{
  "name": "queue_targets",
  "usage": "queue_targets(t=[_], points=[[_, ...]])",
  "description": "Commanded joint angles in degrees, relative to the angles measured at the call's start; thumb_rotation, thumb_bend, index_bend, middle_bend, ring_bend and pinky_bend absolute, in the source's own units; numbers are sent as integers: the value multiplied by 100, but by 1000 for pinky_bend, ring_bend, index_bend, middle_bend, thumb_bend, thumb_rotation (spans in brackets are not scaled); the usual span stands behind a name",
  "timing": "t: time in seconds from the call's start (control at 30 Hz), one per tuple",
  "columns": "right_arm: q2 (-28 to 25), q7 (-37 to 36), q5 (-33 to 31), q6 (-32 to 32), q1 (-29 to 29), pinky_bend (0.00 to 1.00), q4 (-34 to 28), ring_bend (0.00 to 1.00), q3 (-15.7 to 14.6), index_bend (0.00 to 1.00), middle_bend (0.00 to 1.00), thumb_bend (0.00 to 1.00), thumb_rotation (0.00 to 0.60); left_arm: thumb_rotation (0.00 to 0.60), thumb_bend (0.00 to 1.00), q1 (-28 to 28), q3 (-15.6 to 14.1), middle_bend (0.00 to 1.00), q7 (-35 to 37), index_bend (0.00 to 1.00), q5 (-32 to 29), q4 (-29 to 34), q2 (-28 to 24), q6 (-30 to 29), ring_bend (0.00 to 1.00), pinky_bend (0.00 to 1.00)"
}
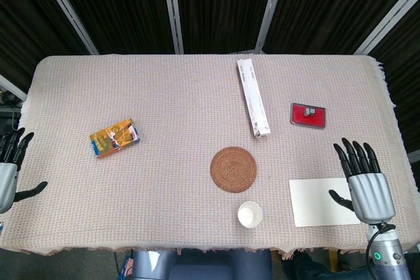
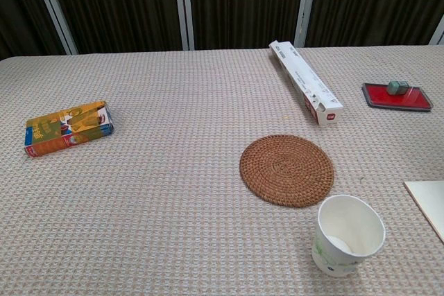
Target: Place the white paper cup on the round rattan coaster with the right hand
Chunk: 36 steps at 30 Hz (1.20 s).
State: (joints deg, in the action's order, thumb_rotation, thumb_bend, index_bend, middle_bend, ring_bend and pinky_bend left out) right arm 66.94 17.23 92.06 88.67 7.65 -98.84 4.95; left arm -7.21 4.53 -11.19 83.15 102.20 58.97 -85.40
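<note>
A white paper cup (image 1: 250,214) (image 2: 347,236) stands upright near the table's front edge, just in front of and slightly right of the round rattan coaster (image 1: 233,169) (image 2: 286,169). My right hand (image 1: 363,181) hovers at the table's right front, well to the right of the cup, fingers spread and holding nothing. At the far left edge my left hand (image 1: 11,165) is also spread and empty. Neither hand shows in the chest view.
A long white box (image 1: 252,96) (image 2: 305,81) lies behind the coaster. A red tray (image 1: 308,115) (image 2: 397,96) with a small grey block sits at the right. A cream sheet (image 1: 321,202) lies under my right hand. A colourful packet (image 1: 114,137) (image 2: 68,127) lies at the left.
</note>
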Motion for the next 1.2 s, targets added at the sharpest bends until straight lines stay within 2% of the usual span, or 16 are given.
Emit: queue_targets(t=[0.03, 0.2, 0.33, 0.43, 0.5, 0.63, 0.7, 0.83, 1.03, 1.2], points=[[-3, 0, 3, -18, 3, 0, 4, 0, -10, 0, 0, 0, 600, 600, 0, 4, 8, 0, 7, 0, -10, 4, -4, -9, 0, 0], [-22, -47, 11, -95, 13, 0, 5, 0, -54, 0, 0, 0, 600, 600, 0, 9, 0, 0, -23, 0, -24, 21, -3, 0, 0, 0], [-162, -401, 283, -609, 176, 0, -85, 0, -380, 0, 0, 0, 600, 600, 0, 44, -14, 0, -21, 0, 65, 104, -52, -87, 0, 0], [-391, -1154, 892, -1339, 592, 0, -167, 0, -777, 0, 0, 0, 600, 600, 0, 55, -14, 0, -31, 0, 97, 151, -89, -117, 0, 0], [-487, -1380, 1290, -1640, 868, 0, -131, 0, -908, 0, 0, 0, 600, 600, 0, 42, 3, 0, -63, 0, 70, 208, -117, -97, 0, 0], [-340, -776, 1998, -2165, 1356, 0, -66, 0, -940, 0, 6, 0, 600, 600, 0, 10, 39, 0, -181, 0, 18, 253, -101, -73, 0, 0], [-201, -599, 2146, -2505, 1584, 0, -105, 0, -944, 0, 22, 0, 600, 600, 0, -17, 60, 0, -240, 0, -31, 229, -69, -37, 0, 0], [-1, -288, 2074, -3277, 1994, 0, -342, 0, -876, 0, 37, 0, 600, 600, 0, -69, 103, 0, -335, 0, -180, 187, -14, 58, 0, 0], [350, 429, 1785, -4012, 2319, 0, -300, 11, -650, 0, 53, 0, 600, 600, 0, -86, 110, 0, -437, 0, -258, 149, 38, 90, 0, 0], [563, 926, 1614, -4215, 2383, 4, -252, 40, -606, 1, 72, 0, 600, 600, 0, -93, 118, 0, -471, 0, -304, 129, 58, 101, 0, 0]])
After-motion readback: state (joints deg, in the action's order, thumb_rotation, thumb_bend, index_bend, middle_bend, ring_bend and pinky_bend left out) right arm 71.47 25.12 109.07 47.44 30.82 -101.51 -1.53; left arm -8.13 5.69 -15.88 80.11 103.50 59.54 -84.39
